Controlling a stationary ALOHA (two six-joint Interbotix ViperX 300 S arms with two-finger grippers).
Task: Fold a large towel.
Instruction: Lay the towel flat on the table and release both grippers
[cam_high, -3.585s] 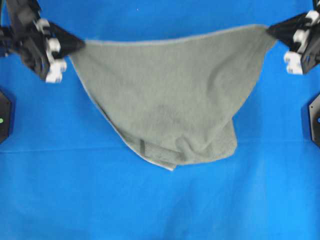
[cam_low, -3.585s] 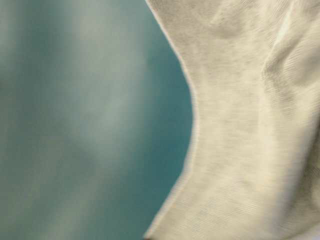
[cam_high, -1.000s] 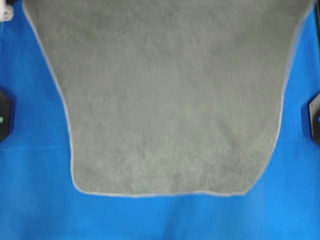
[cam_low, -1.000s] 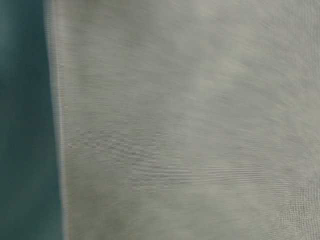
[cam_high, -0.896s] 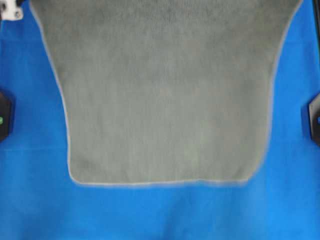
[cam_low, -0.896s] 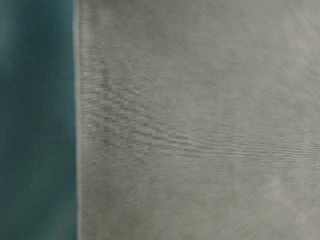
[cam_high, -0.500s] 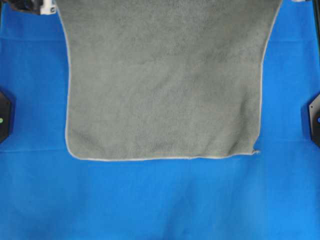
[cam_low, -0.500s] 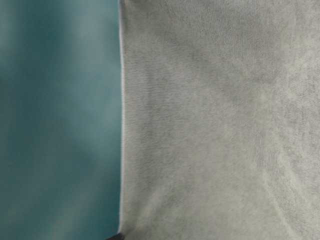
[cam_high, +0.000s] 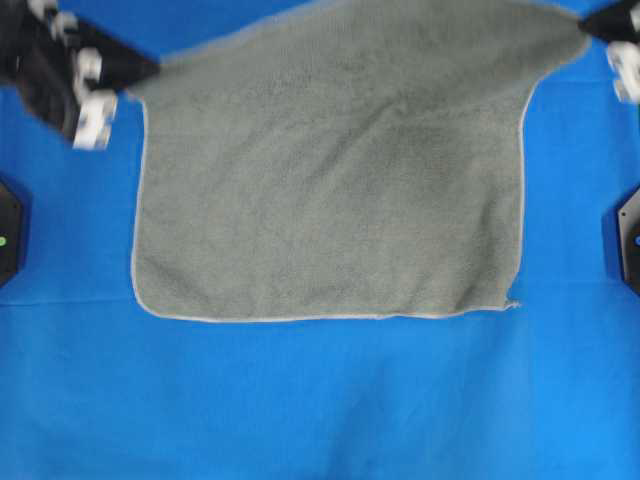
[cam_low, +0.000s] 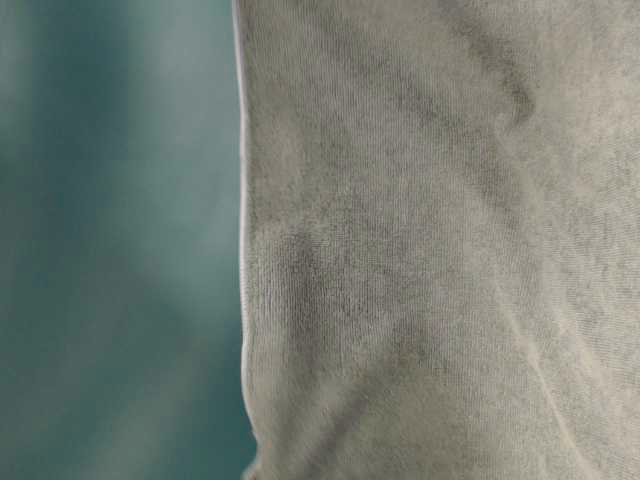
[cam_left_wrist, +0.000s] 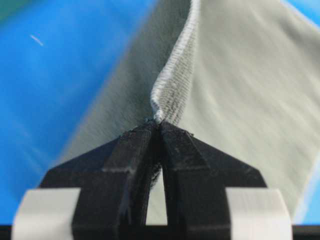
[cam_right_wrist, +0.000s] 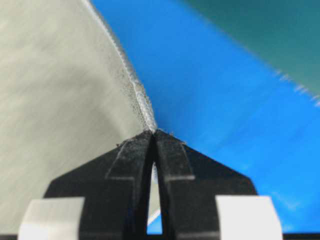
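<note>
**Grey-green towel pinched at two far corners over blue counter**

Seen from overhead: large towel (cam_high: 330, 170) spread across the upper middle of a bright blue counter (cam_high: 320, 400), grey-green terry cloth with a thin pale hem. Near edge lying flat and straight, with rounded near-left corner and a small loose thread at the near-right corner. Far edge slanting upward toward the right, running out of view at the top.

Left hand (cam_high: 135, 72) at upper left, black with white fittings, pressed together on the towel's far-left corner. Right hand (cam_high: 590, 30) at upper right, partly cut off by the picture's edge, pinching the far-right corner.

From the left wrist camera: black fingers (cam_left_wrist: 135, 155) closed tight on the pale hem, cloth rising from the tips in a ridge, blue counter to the left. From the right wrist camera: black fingers (cam_right_wrist: 172, 160) closed on the hemmed edge, towel stretching away to the left, blue counter to the right.

From table level: towel hanging close to the lens, filling the right two thirds, hem running vertically, soft creases across it, blurred teal background to the left.

Two dark fixtures at the counter's left edge (cam_high: 8, 235) and right edge (cam_high: 628, 240), well apart from the towel.
</note>
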